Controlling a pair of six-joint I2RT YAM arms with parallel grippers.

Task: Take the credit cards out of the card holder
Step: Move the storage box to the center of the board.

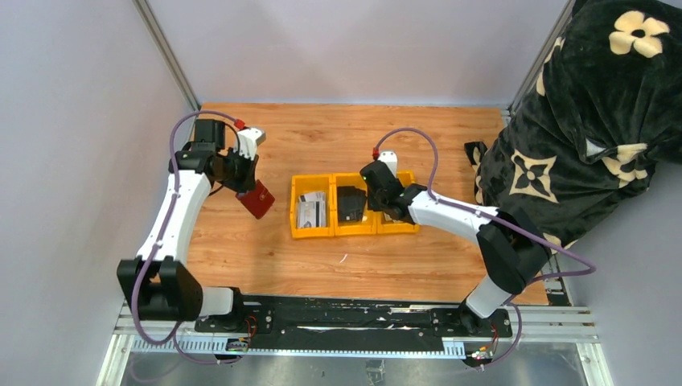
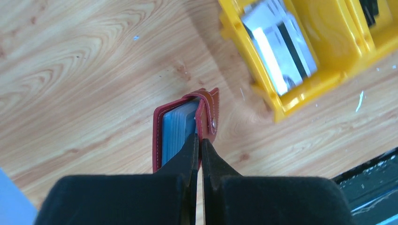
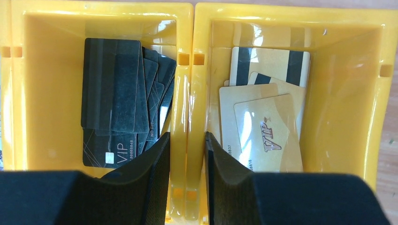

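The dark-red card holder [image 1: 257, 199] hangs just above the wood table, left of the bins. My left gripper [image 2: 199, 140] is shut on its right cover beside the snap strap [image 2: 212, 110]. Grey-blue edges of the credit cards [image 2: 177, 131] show stacked inside the holder. Grey-white cards [image 2: 279, 47] lie in the left yellow bin [image 1: 298, 227], black cards [image 3: 117, 93] in the middle bin, gold cards [image 3: 263, 122] in the right bin. My right gripper [image 3: 187, 138] straddles the two adjoining walls [image 3: 187, 93] of the middle and right bins, its fingers pressed against them from both sides.
The three yellow bins [image 1: 354, 229] stand in a row at the table's centre. A black cloth with cream flowers [image 1: 579, 137] covers the right side. A black rail [image 1: 346, 318] runs along the near edge. Grey walls close in the left and back.
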